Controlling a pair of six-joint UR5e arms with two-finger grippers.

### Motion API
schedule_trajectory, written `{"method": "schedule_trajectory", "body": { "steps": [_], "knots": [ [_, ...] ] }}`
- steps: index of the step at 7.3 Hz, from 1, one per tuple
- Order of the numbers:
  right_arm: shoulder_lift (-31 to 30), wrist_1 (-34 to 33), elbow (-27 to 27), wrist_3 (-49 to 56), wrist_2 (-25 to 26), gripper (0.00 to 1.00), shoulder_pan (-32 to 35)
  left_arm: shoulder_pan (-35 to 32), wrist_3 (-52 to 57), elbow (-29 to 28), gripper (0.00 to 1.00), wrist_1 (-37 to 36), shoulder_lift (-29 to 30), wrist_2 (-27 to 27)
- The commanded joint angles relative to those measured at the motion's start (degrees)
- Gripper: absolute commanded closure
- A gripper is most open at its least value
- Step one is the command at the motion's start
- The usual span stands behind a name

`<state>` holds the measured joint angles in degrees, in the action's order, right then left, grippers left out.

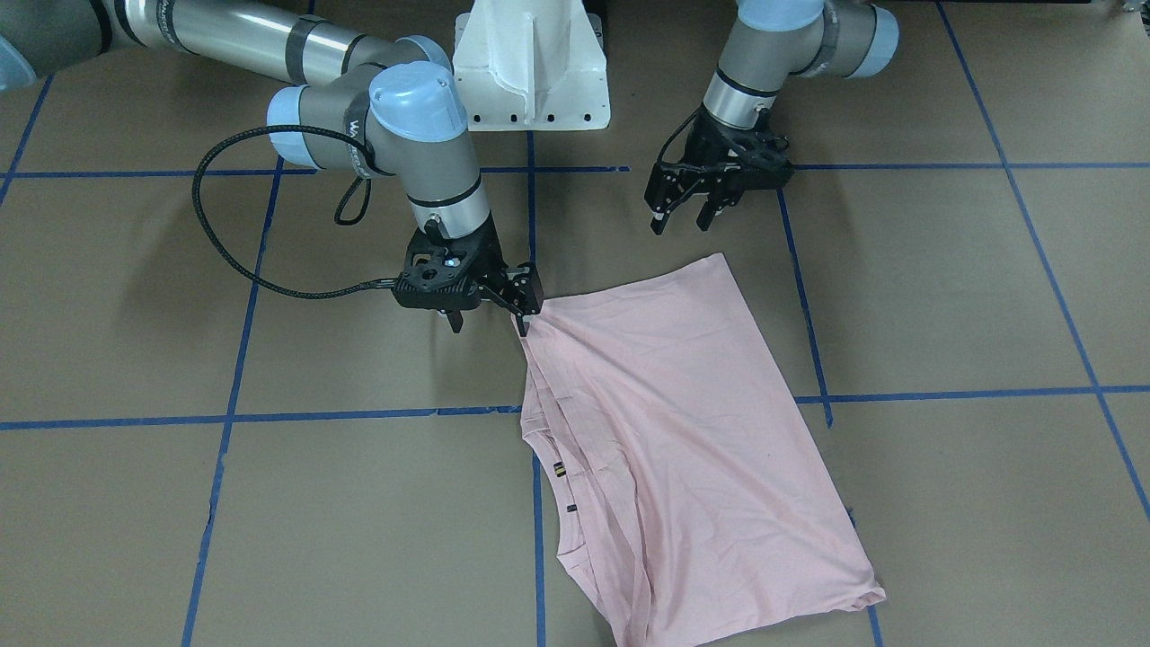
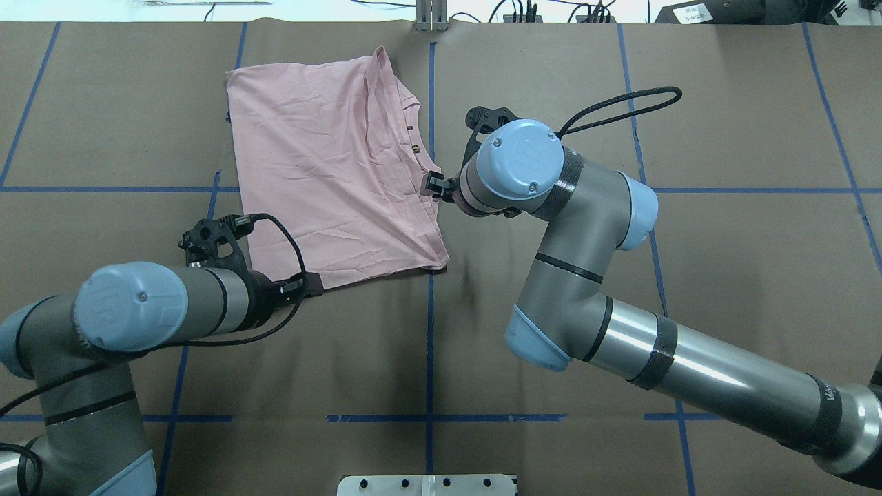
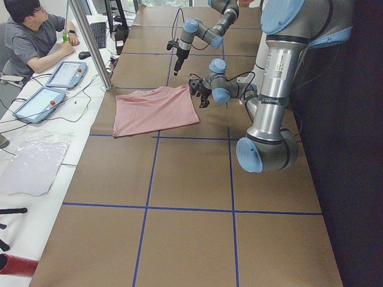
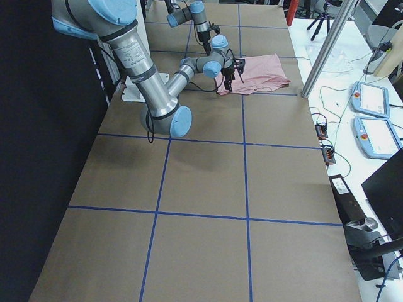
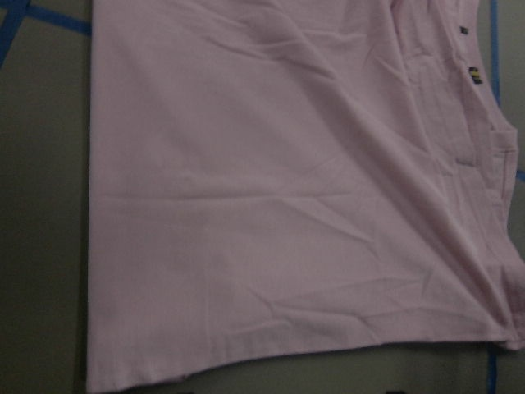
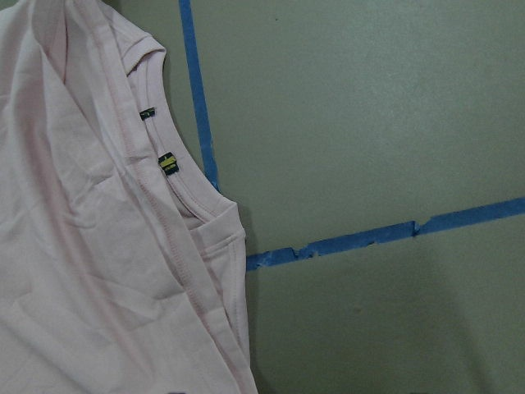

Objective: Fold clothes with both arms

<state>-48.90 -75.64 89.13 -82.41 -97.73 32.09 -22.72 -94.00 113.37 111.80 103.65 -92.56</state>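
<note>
The pale pink T-shirt (image 1: 683,404) lies folded on the brown surface (image 1: 269,503), spread out beyond both sets of fingers on the side away from the robot's base. The left fingers (image 1: 660,211) stand apart, released, above the surface and just short of the nearest shirt corner, clear of the fabric. The right fingers (image 1: 526,301) also stand apart and hold nothing. One of them overlaps the other near corner, where the creases converge; contact there cannot be confirmed. The collar (image 6: 205,205), with two small tags (image 6: 168,164), runs along the shirt edge ahead of the right fingers.
</note>
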Motion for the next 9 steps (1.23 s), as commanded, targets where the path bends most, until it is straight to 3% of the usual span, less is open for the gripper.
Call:
{"method": "schedule_trajectory", "body": {
  "steps": [1, 9],
  "knots": [
    [0.1, 0.0, 0.3, 0.0, 0.0, 0.06, 0.0, 1.5, -0.8, -0.8, 0.26, -1.5, -0.2, 0.7],
    [-0.1, 0.0, 0.3, -0.1, 0.0, 0.05, 0.0, -2.4, 10.3, -7.4, 0.25, -1.1, -0.2, 1.0]
  ]
}}
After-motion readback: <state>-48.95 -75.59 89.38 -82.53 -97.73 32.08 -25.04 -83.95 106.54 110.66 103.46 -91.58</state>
